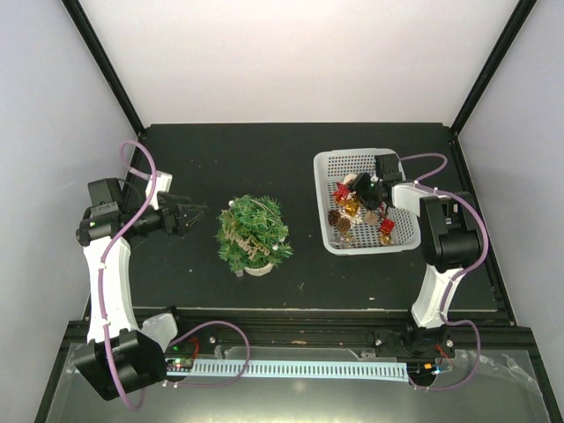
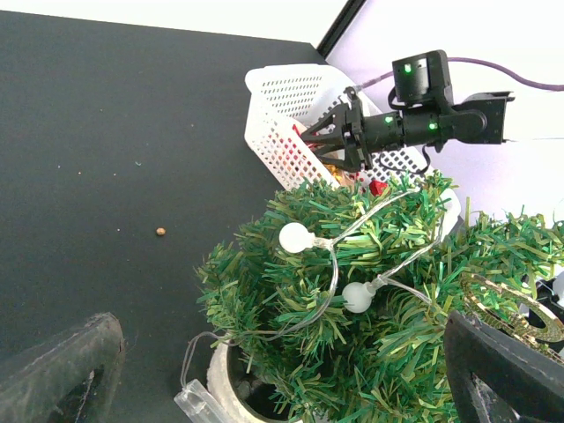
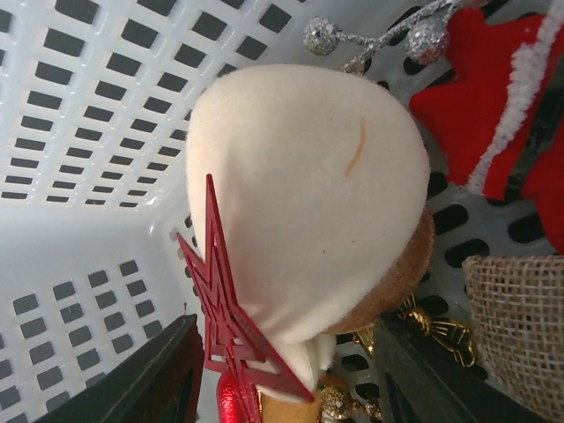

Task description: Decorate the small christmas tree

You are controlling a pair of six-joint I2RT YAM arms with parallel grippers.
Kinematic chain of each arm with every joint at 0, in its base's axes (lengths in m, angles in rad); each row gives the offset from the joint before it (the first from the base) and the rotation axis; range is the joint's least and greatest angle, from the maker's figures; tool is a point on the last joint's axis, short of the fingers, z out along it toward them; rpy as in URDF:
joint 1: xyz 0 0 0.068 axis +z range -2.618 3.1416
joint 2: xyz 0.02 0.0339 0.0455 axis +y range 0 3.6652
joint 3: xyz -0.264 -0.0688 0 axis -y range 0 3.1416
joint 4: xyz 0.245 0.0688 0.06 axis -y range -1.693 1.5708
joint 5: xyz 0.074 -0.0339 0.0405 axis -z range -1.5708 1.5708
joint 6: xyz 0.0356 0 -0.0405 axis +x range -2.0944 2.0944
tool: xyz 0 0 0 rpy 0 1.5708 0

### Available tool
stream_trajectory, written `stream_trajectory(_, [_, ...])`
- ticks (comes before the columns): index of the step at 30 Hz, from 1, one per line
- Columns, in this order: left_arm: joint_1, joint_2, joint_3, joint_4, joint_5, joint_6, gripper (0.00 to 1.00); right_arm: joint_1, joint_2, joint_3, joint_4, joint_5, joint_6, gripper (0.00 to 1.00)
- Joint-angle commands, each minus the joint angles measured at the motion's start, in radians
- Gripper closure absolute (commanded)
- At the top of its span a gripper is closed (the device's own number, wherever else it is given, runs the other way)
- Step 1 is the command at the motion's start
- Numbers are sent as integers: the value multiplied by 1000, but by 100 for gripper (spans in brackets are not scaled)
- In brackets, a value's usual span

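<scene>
Left gripper (image 1: 196,214): jaws fully apart, holding nothing, parked just left of small bushy green artificial christmas tree (image 1: 254,231). Tree upright on pale round base, mid black tabletop (image 1: 176,167), between the arms, well apart from basket. Carrying clear-wire string light w/ white round bulbs (image 2: 295,236) + gold glitter piece (image 2: 515,310).

Further right: white plastic mesh basket (image 1: 352,153) of ornaments. Right gripper (image 1: 359,190) down inside it, jaws apart, straddling cream flocked dome-shaped ornament w/ brown band (image 3: 308,194). Can't tell if pads touch it; not calling it a grip.

Step in hand, best guess: pick 1 ornament from basket. To do it well:
- Flat red plastic star (image 3: 229,326) leans on the dome, left-finger side; likely to get pinched too. Shift so only the dome sits between pads, or take both & check after lift.
- Clamp low, near brown band, not the soft crown; flocking prob. squashy, could slip.
- Lift straight up, slow. Silver glitter sprig (image 3: 379,35), red felt piece w/ white trim (image 3: 493,106), burlap bit (image 3: 520,326) all close; snag risk.
- Aim for a bare branch on the tree's right side.

Text/brands: none readable. No labels on basket, ornaments or arms; only green LEDs (image 2: 407,67) on right wrist.
</scene>
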Motion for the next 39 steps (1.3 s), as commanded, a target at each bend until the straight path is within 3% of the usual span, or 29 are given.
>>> stream_trajectory(1, [9, 12, -2, 11, 15, -1, 1, -3, -34, 1, 2, 23, -17, 45])
stream_trajectory(9, [7, 20, -7, 23, 27, -8, 1, -3, -16, 20, 12, 21, -41, 46])
stream_trajectory(17, [8, 13, -14, 25, 18, -6, 1, -4, 14, 19, 104, -25, -8, 71])
stream_trajectory(24, [7, 22, -16, 32, 22, -8, 1, -4, 36, 17, 164, -61, -4, 79])
stream_trajectory(34, [7, 25, -19, 36, 19, -7, 1, -3, 68, -3, 310, -129, 13, 82])
stream_trajectory(39, [7, 31, -19, 37, 18, -7, 1, -2, 111, 43, 294, -155, 5, 82])
